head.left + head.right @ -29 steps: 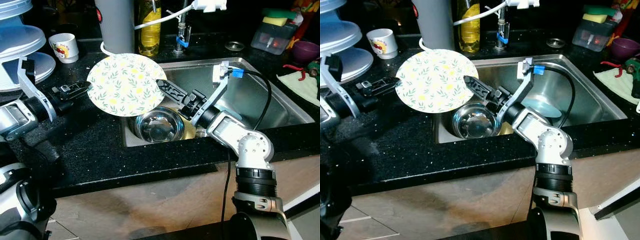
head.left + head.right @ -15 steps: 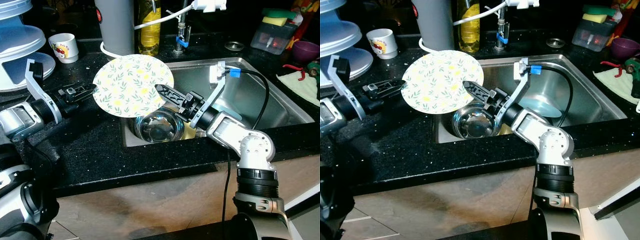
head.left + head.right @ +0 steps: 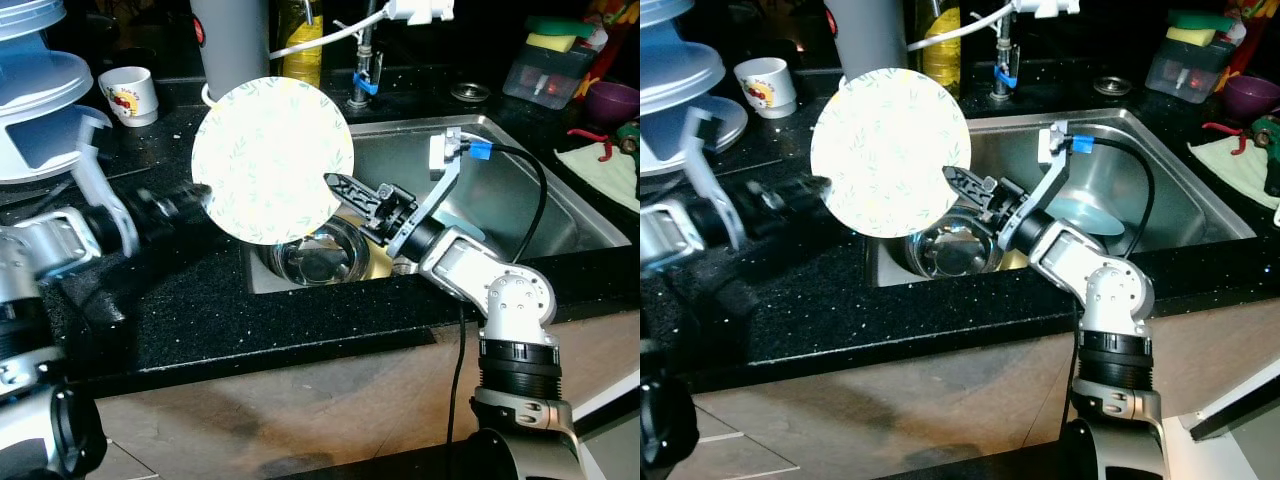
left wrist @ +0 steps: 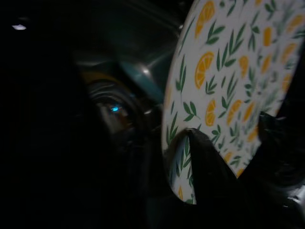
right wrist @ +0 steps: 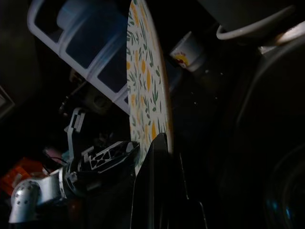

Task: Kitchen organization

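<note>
Since the frame a second earlier, the round patterned plate (image 3: 272,160) had tipped up from a partial tilt to almost upright, facing the head camera above the front left corner of the sink (image 3: 520,190). In the left eye view, the right gripper (image 3: 332,182) met the plate's right edge, while the left gripper (image 3: 197,194) (badly blurred) reached its left edge; a steel bowl (image 3: 315,262) lay in the sink just below the right fingers. A white mug (image 3: 128,94) and a blue tiered rack (image 3: 40,100) stood on the black counter (image 3: 190,310) beyond the left arm.

The right eye view showed the same arrangement.

In the left wrist view, one black finger (image 4: 205,162) lay over the plate's leaf-and-citrus face and the other sat behind its rim, so the left fingers appeared to be pinching the edge.

In the right wrist view, the plate stood edge-on with its rim between the dark right fingers (image 5: 157,176), which pinched it; the left gripper sat beyond, at the far rim.
</note>
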Available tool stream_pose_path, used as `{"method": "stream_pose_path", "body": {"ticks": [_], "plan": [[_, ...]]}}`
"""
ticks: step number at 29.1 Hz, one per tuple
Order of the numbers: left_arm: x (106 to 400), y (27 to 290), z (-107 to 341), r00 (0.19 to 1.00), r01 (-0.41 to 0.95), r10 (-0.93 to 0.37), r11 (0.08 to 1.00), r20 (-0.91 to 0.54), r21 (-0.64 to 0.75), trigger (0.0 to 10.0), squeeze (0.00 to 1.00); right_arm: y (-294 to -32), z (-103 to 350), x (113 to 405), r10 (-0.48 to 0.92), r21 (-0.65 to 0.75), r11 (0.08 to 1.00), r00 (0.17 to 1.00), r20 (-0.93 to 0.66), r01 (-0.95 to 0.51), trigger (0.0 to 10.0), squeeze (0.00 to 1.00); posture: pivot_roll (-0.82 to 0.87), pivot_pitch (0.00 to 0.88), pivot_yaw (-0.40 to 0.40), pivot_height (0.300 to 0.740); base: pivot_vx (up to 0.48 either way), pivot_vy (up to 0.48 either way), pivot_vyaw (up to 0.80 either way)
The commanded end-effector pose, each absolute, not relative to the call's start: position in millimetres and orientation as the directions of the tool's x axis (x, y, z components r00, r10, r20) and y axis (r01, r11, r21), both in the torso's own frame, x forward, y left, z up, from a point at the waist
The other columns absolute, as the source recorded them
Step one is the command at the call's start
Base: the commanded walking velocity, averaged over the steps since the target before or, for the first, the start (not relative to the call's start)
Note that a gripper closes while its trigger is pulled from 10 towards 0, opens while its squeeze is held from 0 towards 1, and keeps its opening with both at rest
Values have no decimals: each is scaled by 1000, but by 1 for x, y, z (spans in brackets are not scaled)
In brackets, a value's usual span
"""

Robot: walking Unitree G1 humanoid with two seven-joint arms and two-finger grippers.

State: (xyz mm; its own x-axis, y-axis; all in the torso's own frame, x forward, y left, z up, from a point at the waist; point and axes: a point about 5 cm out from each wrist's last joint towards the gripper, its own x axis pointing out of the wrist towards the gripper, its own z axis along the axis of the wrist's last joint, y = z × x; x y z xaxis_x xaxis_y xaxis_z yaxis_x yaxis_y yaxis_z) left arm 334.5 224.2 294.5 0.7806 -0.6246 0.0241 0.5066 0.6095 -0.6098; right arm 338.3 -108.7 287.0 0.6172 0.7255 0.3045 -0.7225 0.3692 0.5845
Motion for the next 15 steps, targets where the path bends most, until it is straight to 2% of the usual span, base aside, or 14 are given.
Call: {"method": "stream_pose_path", "body": {"ticks": [1, 4, 5, 6, 7, 10, 15], "plan": [[332, 220, 292, 752, 544, -655, 557, 71, -627, 10000, 1000, -108, 297, 333, 723, 569, 324, 585, 367, -756, 0, 0, -26, 156, 8, 740, 0, 0, 0], [332, 220, 291, 746, 556, -658, 528, 104, -643, 10000, 1000, -108, 298, 332, 720, 574, 310, 581, 379, -758, 0, 0, -25, 156, 8, 740, 0, 0, 0], [332, 221, 290, 744, 560, -655, 502, 134, -659, 10000, 553, -108, 299, 332, 719, 577, 297, 576, 390, -761, 0, 0, -26, 155, 9, 740, 0, 0, 0], [333, 222, 290, 742, 563, -651, 474, 162, -677, 10000, 51, -108, 300, 332, 717, 580, 286, 572, 399, -763, 0, 0, -26, 155, 9, 740, 0, 0, 0], [333, 224, 290, 739, 569, -645, 445, 193, -692, 10000, 0, -109, 301, 332, 716, 583, 277, 569, 406, -764, 0, 0, -26, 154, 8, 740, 0, 0, 0], [335, 228, 290, 745, 570, -615, 385, 258, -726, 10000, 0, -109, 302, 331, 715, 589, 259, 562, 417, -766, 0, 0, -26, 154, 9, 740, 0, 0, 0], [336, 231, 289, 756, 560, -591, 364, 280, -744, 10000, 0, -110, 301, 330, 714, 595, 251, 561, 418, -764, 0, 0, -32, 150, 11, 740, 0, 0, 0]]}}
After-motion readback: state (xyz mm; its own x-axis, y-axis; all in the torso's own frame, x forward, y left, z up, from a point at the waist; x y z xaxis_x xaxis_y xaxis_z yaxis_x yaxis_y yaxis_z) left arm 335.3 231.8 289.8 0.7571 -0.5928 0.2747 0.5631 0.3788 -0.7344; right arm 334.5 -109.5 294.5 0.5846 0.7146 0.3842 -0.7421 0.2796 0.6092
